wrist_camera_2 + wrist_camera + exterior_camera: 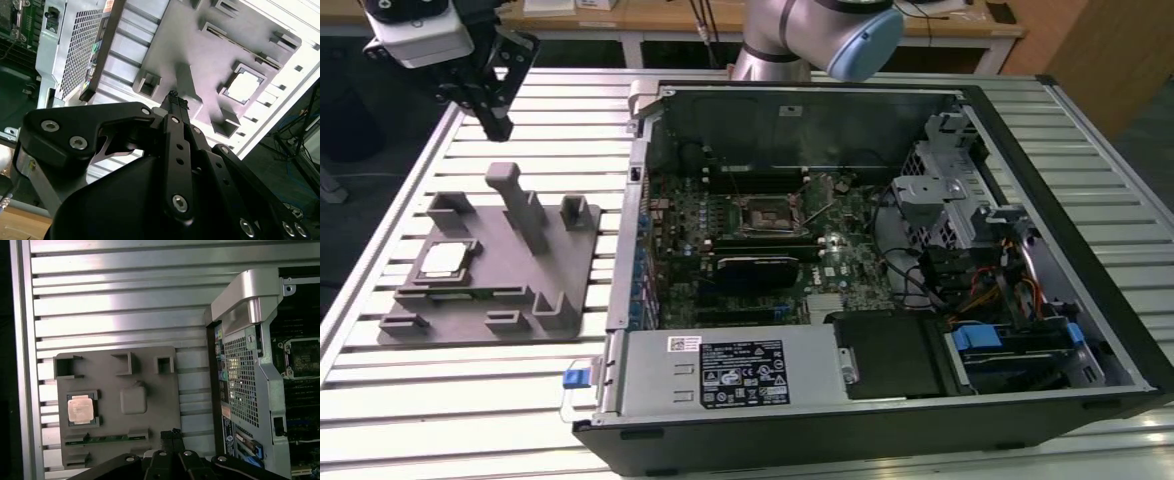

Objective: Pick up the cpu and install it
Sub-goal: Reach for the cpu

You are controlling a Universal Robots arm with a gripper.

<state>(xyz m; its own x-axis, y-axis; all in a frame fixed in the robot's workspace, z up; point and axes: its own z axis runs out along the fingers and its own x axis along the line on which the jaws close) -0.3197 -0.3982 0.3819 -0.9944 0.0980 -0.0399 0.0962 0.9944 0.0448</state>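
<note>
We are at the very start of the job: nothing has been picked up yet. The gripper [495, 125] hangs in the upper left of the exterior view, above the slatted table [454, 400] and well apart from the cpu [443, 260]. Its fingertips [173, 98] look pressed together with nothing between them, and both wrist views agree on that. The cpu lies flat in its square recess on the grey fixture plate [460, 322], at the left of the exterior frame, silvery top up. In the first wrist view it [81, 407] sits untouched. The socket [767, 218] inside the open computer case [1067, 140] is at frame centre and looks bare. So we judge that the whole task is left to do: grasp, carry, install.
</note>
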